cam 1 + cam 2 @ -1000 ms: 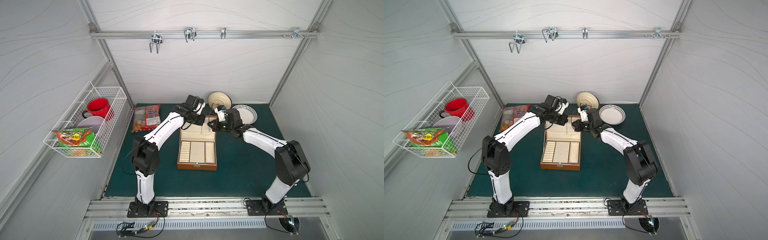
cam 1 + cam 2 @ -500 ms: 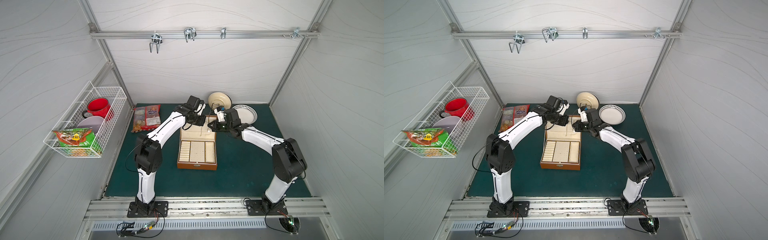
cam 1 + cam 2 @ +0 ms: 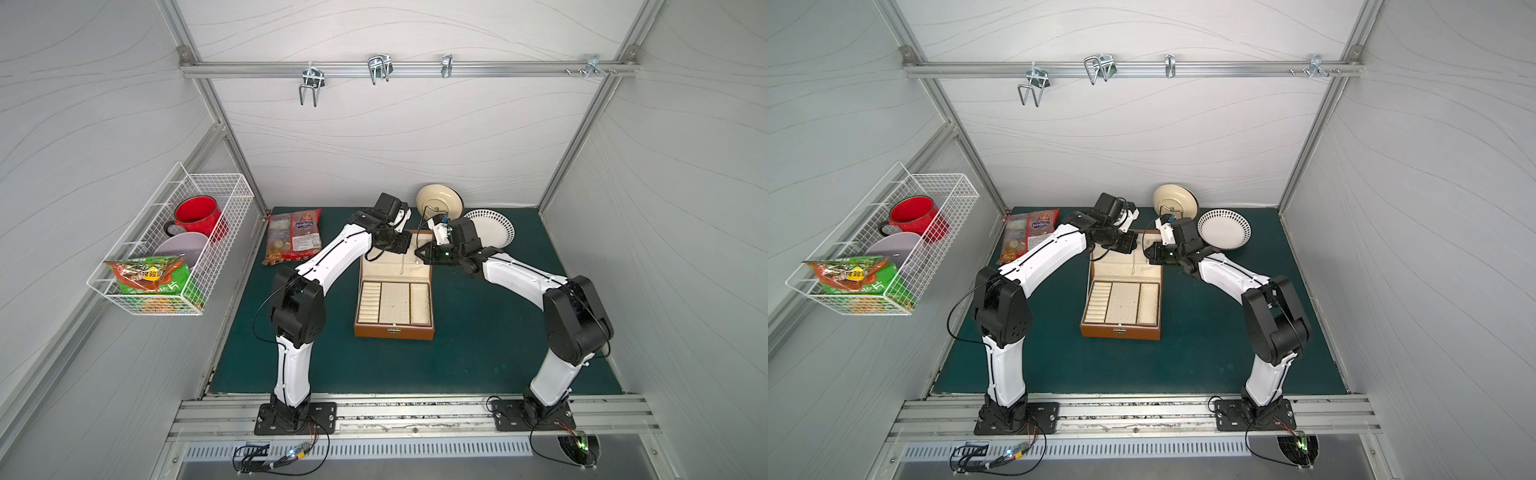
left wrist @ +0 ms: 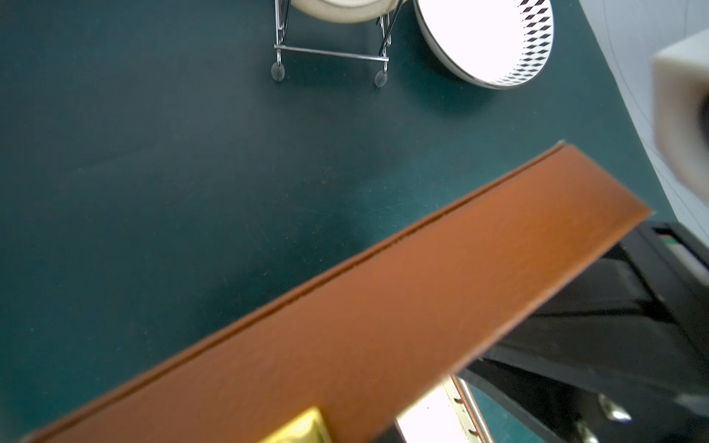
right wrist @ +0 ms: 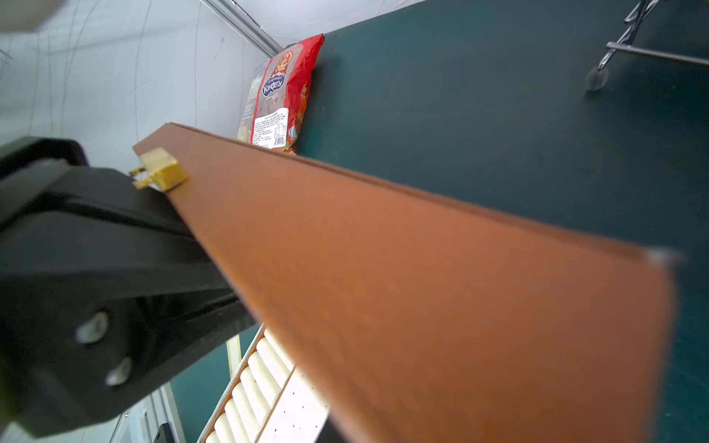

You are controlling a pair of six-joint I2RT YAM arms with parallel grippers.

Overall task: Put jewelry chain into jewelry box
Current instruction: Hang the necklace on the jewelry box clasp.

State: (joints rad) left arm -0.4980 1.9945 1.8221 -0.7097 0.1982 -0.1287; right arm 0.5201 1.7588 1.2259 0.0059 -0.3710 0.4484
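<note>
The brown jewelry box point(image 3: 395, 332) point(image 3: 1121, 331) stands open mid-table, its lid point(image 4: 383, 307) point(image 5: 422, 287) raised at the far side. A thin jewelry chain point(image 3: 402, 262) point(image 3: 1133, 262) hangs down the lid's cream lining. My left gripper point(image 3: 409, 244) point(image 3: 1136, 243) and right gripper point(image 3: 419, 252) point(image 3: 1145, 253) meet at the lid's top edge, left and right of the chain's upper end. Both look shut. In both wrist views the lid's brown rim hides my jaws, so what they pinch is hidden. The gold clasp point(image 5: 159, 172) sits on that rim.
A candy bag point(image 3: 293, 241) lies at the back left. A cream plate on a wire stand point(image 3: 439, 200) and a patterned dish point(image 3: 490, 227) sit behind the box. A wire basket point(image 3: 166, 249) with a red mug hangs on the left wall.
Both arms have shifted slightly at the lid's top edge, the left elbow swinging a little inward. The box and lid stay where they were, and both grippers remain shut.
</note>
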